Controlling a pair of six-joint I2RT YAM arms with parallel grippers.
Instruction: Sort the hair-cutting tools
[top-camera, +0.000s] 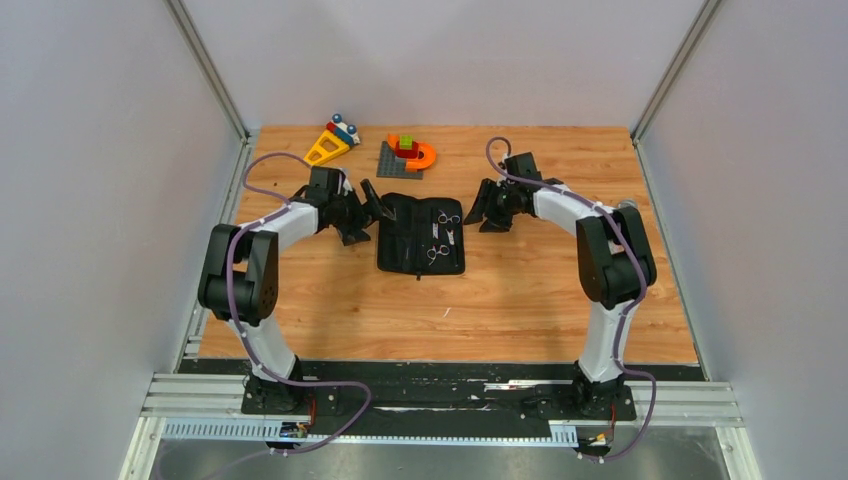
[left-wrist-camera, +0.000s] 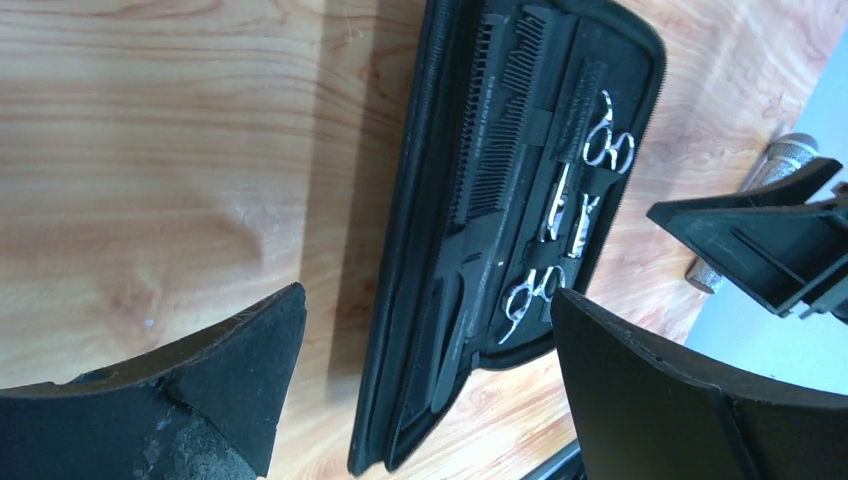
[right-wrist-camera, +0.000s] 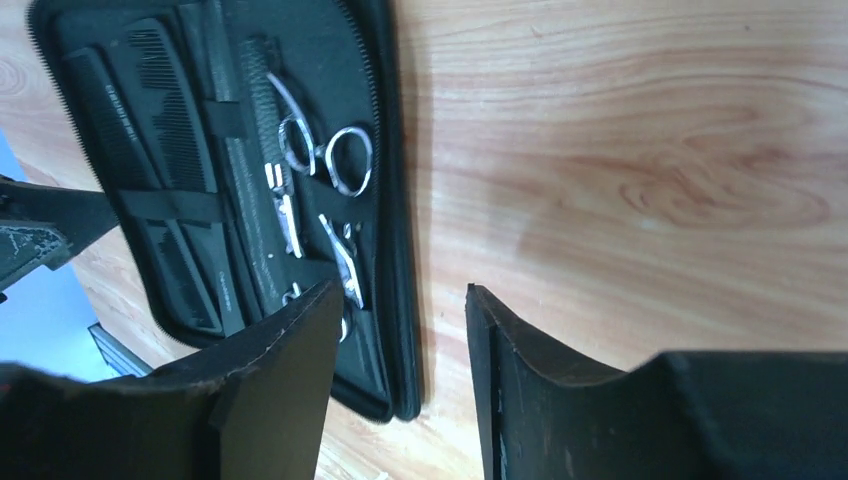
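A black zip case lies open at the table's middle. Two silver scissors sit strapped in its right half. The black comb lies strapped in the left half, and it also shows in the right wrist view. The scissors also show in the left wrist view and in the right wrist view. My left gripper is open and empty just left of the case. My right gripper is open and empty just right of it.
Colourful toy blocks and an orange-and-grey block set stand behind the case. A silvery tube lies on the wood at the right, behind my right arm. Grey walls close in the table on three sides.
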